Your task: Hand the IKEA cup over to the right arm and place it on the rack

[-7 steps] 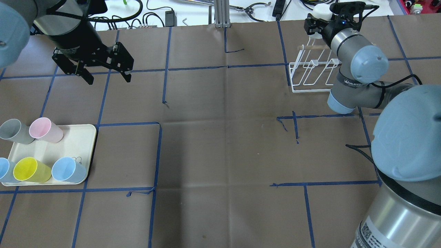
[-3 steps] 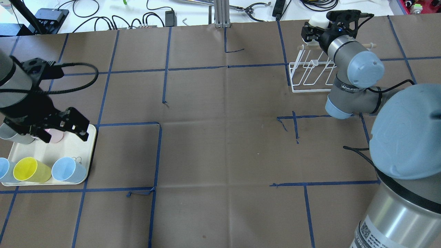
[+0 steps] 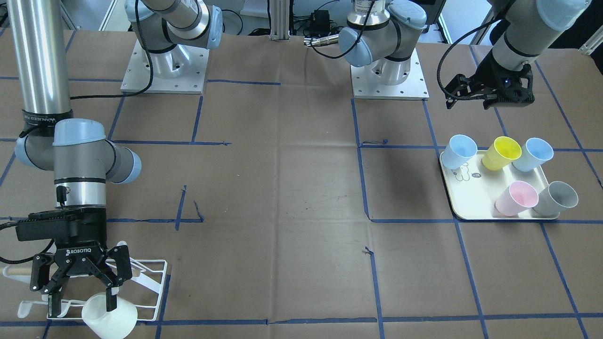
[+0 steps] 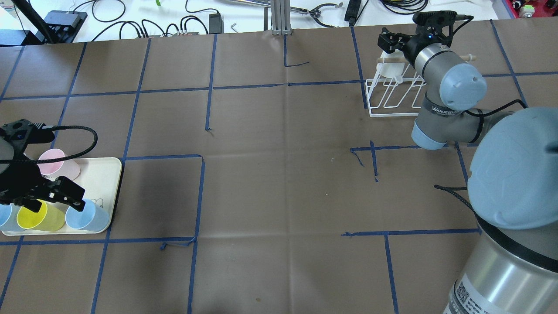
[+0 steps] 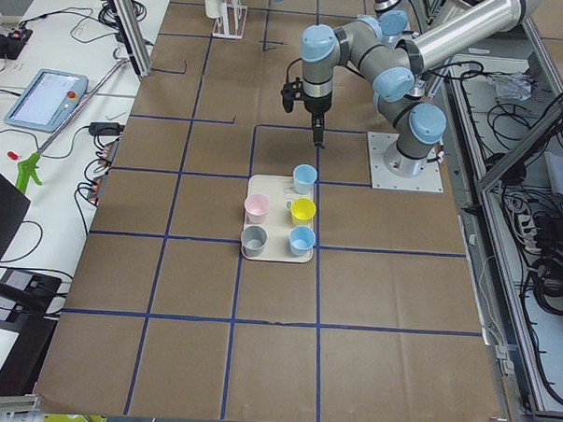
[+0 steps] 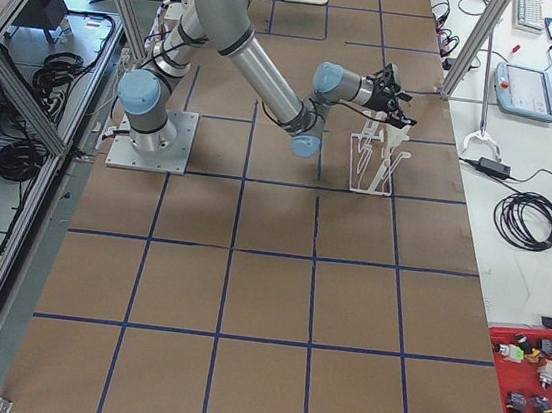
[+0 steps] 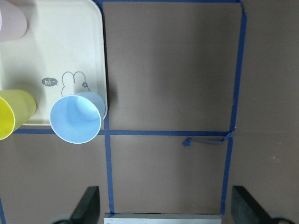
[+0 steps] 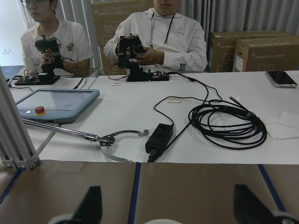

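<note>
A white IKEA cup (image 3: 109, 322) lies tilted on the white wire rack (image 3: 147, 278) at the far right of the table; it also shows in the overhead view (image 4: 392, 69). My right gripper (image 3: 82, 307) is open just above the cup, its fingers (image 8: 91, 205) spread wide, and it holds nothing. In the overhead view the right gripper (image 4: 392, 43) hangs over the rack (image 4: 392, 99). My left gripper (image 4: 54, 200) is open and empty above the near end of the cream tray (image 4: 102, 174). In the left wrist view its fingers (image 7: 88, 205) are wide apart.
The tray (image 3: 471, 197) holds two blue cups (image 3: 459, 150), a yellow cup (image 3: 501, 153), a pink cup (image 3: 516, 197) and a grey cup (image 3: 556, 198). A wooden dowel (image 4: 468, 56) crosses the rack. Cables and tools lie beyond the table's far edge.
My left arm swung from the far left down over the tray. My right gripper lowered the white cup to the rack, and the cup now rests there, out of the open fingers.
</note>
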You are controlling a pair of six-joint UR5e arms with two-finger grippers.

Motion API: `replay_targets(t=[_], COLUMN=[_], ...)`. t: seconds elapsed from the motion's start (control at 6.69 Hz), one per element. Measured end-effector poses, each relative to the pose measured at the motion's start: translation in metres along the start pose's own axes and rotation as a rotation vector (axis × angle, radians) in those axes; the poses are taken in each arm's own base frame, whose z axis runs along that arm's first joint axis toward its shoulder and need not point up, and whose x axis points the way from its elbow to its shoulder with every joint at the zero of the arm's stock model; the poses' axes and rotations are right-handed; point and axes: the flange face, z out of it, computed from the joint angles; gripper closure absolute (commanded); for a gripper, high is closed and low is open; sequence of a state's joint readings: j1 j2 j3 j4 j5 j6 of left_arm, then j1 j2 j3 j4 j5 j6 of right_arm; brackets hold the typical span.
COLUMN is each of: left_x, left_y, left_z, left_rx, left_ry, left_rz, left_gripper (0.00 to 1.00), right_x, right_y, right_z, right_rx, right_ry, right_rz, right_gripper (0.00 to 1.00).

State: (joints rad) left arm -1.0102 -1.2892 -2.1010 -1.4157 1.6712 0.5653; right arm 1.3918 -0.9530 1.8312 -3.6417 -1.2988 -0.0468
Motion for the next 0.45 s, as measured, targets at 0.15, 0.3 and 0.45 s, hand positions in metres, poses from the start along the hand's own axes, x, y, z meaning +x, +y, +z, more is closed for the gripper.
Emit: replay_targets(t=[0.15,0.3,0.45], left_x=[-0.006,-0.009,-0.012], left_y=[0.001,-0.002,-0.008], left_z=[0.01,0.023,0.044], left_rx=[0.009,0.017,0.025], left_ry=[-0.011,-0.015,-0.014], left_rz=[0.007,0.008,0.006], left_gripper=[0.01,0.01,0.01], right_x=[-0.001,-0.002,-0.004], right_y=[-0.003,-0.009,-0.023], right_z=[-0.001,-0.004,-0.013], right_rx=[0.005,0.016,0.037], right_ry=[-0.001,-0.001,-0.001], right_rz=[0.001,0.001,-0.003], right_gripper=[0.0,0.0,0.0])
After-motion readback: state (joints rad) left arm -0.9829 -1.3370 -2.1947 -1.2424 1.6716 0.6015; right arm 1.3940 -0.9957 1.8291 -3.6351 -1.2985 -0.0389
